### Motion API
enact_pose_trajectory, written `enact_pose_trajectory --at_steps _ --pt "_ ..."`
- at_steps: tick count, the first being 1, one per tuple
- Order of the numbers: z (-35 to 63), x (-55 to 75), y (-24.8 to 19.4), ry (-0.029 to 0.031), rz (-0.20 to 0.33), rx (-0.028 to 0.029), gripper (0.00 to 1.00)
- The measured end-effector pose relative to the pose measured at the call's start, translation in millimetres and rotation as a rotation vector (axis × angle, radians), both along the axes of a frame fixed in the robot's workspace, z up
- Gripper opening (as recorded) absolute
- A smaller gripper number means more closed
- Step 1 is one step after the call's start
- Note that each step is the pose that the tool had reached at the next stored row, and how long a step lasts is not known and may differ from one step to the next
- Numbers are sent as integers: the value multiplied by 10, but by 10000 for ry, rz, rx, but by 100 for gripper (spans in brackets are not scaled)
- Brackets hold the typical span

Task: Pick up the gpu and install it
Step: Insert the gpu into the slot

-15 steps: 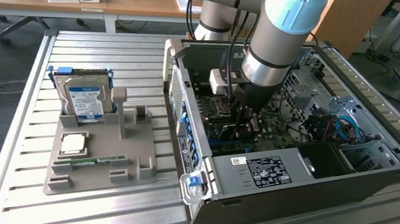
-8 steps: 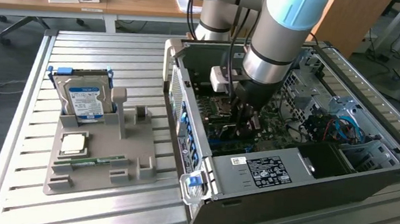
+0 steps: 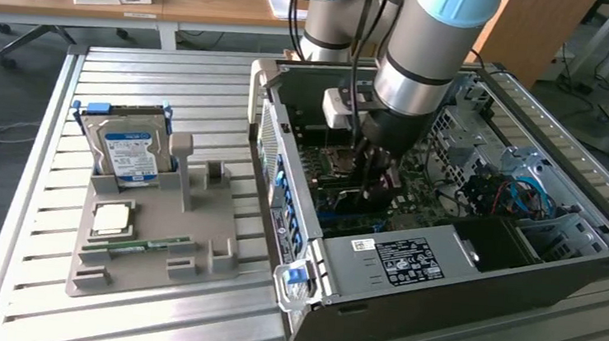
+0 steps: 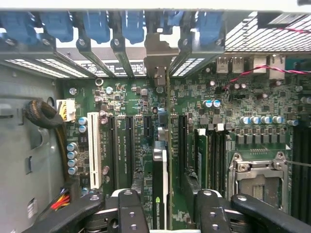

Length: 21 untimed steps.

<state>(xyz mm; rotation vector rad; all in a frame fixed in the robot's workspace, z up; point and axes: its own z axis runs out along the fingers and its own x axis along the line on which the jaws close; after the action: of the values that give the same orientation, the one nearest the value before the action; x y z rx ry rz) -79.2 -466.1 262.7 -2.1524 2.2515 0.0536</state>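
Note:
The gpu (image 4: pixel 160 182) shows edge-on in the wrist view as a thin dark card standing upright in a motherboard slot. Its pale metal bracket (image 4: pixel 157 60) sits against the case's rear slot openings. My gripper (image 4: pixel 169 198) straddles the card, open, with one black finger (image 4: pixel 131 211) on each side and a visible gap between each finger and the card. In the exterior view my gripper (image 3: pixel 375 189) reaches straight down into the open computer case (image 3: pixel 560 271), low over the motherboard (image 3: pixel 435 194), and it hides the card there.
A grey holder (image 3: pixel 207 220) on the slatted table carries a silver hard drive (image 3: pixel 130 151), a square chip (image 3: pixel 111 220) and a green memory stick (image 3: pixel 149 245). Inside the case are the power supply (image 3: pixel 407 262), blue slot latches (image 4: pixel 97 24), a CPU socket (image 4: pixel 257 179) and loose cables (image 3: pixel 512 197).

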Motion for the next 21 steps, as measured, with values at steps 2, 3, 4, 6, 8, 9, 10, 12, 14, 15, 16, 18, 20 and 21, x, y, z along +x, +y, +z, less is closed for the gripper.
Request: enact_pose_trajectory --at_steps 2,3,4,6,8,9,10,12,14,15,16,18,20,21 --pt "41 0 1 0 -1 -1 46" --pt "60 0 1 0 0 -1 46" --pt "81 0 2 0 0 -2 46" --pt "123 0 3 -1 -1 -5 46" --pt "169 0 4 0 0 -9 46" --pt "192 0 4 0 0 -13 46" --pt "215 0 5 0 0 -17 46" --pt "259 0 7 -1 -1 -28 46" --pt "298 0 9 0 -1 -44 46" --pt "317 -1 11 0 -1 -54 46" --pt "333 0 13 0 0 -65 46" --pt "362 0 17 0 0 -90 46" --pt "377 0 18 -1 1 -103 46" --pt "376 0 18 -1 0 -102 46"
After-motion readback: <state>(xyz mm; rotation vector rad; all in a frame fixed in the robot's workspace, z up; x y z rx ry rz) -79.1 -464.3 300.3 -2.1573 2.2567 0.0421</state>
